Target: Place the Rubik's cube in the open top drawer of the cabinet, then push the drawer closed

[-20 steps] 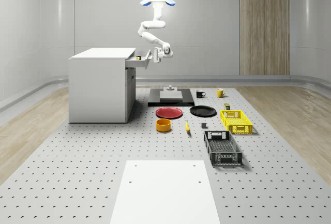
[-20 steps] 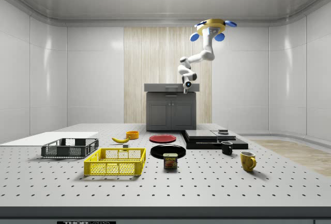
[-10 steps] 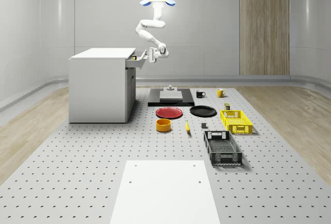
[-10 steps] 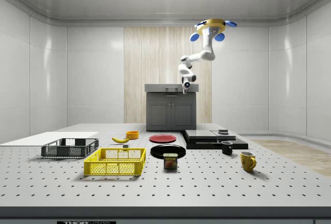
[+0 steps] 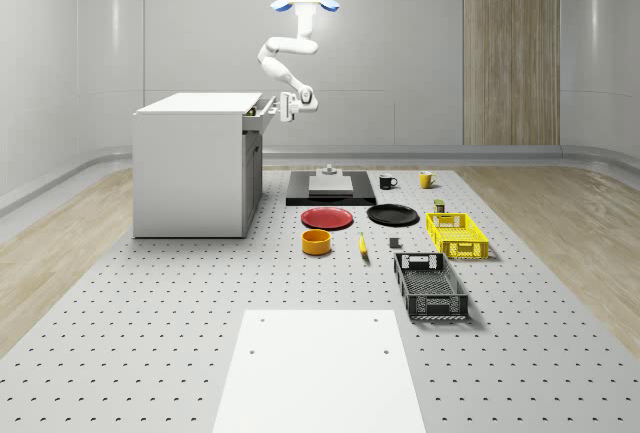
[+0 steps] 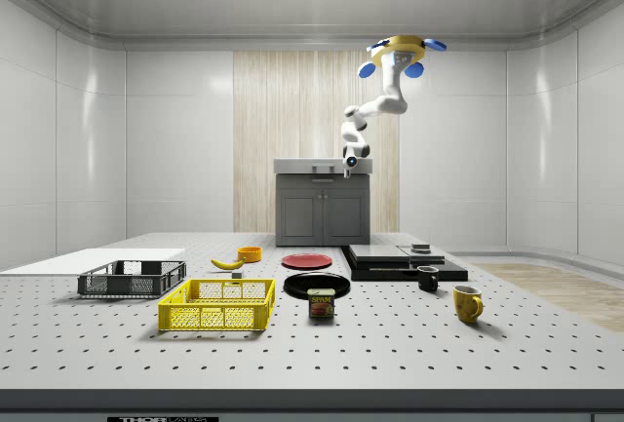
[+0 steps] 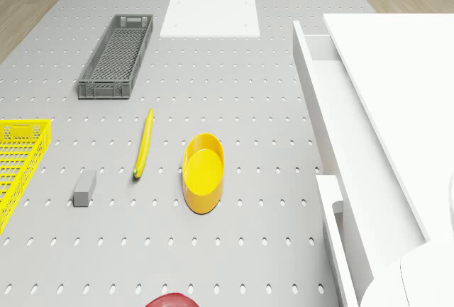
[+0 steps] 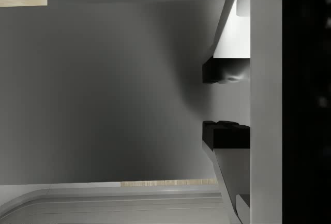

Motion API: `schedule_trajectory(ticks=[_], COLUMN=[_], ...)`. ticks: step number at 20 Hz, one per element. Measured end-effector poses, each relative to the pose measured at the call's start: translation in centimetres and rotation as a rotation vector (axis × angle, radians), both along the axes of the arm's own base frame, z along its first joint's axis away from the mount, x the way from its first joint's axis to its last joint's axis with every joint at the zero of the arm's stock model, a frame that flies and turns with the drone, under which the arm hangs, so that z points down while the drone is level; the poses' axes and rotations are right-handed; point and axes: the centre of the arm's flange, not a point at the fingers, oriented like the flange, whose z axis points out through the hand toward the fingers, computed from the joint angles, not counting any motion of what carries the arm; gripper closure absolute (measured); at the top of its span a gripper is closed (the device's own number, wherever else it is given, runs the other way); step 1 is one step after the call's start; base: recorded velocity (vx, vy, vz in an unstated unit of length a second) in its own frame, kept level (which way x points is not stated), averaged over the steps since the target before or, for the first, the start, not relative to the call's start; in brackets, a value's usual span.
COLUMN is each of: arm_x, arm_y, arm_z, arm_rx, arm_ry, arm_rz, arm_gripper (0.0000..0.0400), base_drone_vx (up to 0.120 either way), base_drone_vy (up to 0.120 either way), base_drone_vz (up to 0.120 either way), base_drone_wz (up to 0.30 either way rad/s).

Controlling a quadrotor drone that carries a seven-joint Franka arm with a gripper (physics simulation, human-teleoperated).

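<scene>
Drone (image 5: 304, 1): hovering beside cabinet (image 5: 190, 168).
Gripper (image 5: 287, 106): pressing the half-open top drawer (image 5: 262, 113) front, fingers parted.
Rubik's cube: presumably lying inside.
Next: pushing toward nine o'clock.

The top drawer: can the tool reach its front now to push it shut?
Probably yes. The tool is level with the top drawer and right at its front, nothing between them. The drone hovers above, beside the cabinet.
</scene>
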Motion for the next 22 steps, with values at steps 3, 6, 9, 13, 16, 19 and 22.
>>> schedule_trajectory(ticks=[3,6,9,13,16,19,22], arm_x=[0.6,1.0,1.2,1.5,1.6,1.6,1.6], arm_y=[1.8,3.5,4.8,6.0,6.5,6.8,6.9], arm_z=[0.0,-0.2,-0.5,-0.7,-0.8,-0.9,-0.9], arm_rx=[0.0,0.0,0.0,0.0,0.0,0.0,0.0], arm_ry=[-0.011,-0.017,-0.021,-0.024,-0.025,-0.026,-0.026], arm_rz=[0.0,-0.001,-0.001,-0.001,-0.001,-0.001,-0.001], arm_gripper=[0.0295,0.0295,0.0295,0.0295,0.0295,0.0295,0.0295], base_drone_vx=[0.0,0.0,0.0,0.0,0.0,0.0,0.0], base_drone_vy=[0.0,0.107,0.12,0.08,0.0,0.0,0.0], base_drone_vz=[0.0,0.0,0.0,0.0,0.0,0.0,0.0], base_drone_wz=[0.0,0.0,0.0,0.0,0.0,0.0,0.0])
